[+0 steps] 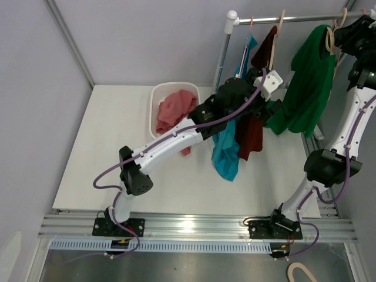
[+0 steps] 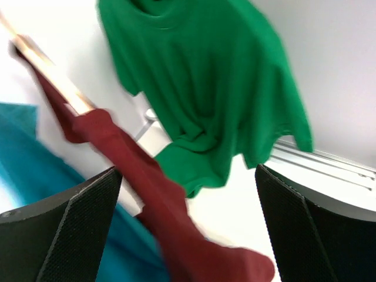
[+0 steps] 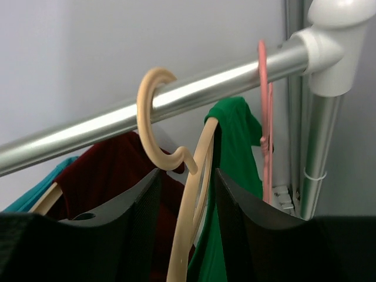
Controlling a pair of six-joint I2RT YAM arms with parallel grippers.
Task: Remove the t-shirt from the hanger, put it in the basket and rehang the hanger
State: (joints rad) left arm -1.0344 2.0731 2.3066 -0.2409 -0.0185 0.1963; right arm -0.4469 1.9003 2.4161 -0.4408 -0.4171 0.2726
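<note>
— At the table's (image 1: 117,147) left side, what sits there?

— A white basket (image 1: 154,100) with red clothes (image 1: 176,108) heaped in it.

— And next along?

— A teal shirt (image 1: 226,155) and a maroon shirt (image 1: 252,138) hang side by side from the rail (image 1: 294,19). The left fingers (image 2: 70,229) are spread wide and grip nothing. The maroon cloth trails across the gap between them.

— Where is the green t-shirt (image 1: 311,82)?

— Farther right, draped on its beige hanger (image 3: 188,211), which hooks over the rail.

— And the right fingers (image 3: 117,229)?

— Up by the rail, drawn narrow on either side of the hanger's neck, just below the hook. Slivers of cloth show on both sides of the neck, so I cannot tell whether they pinch it.
</note>
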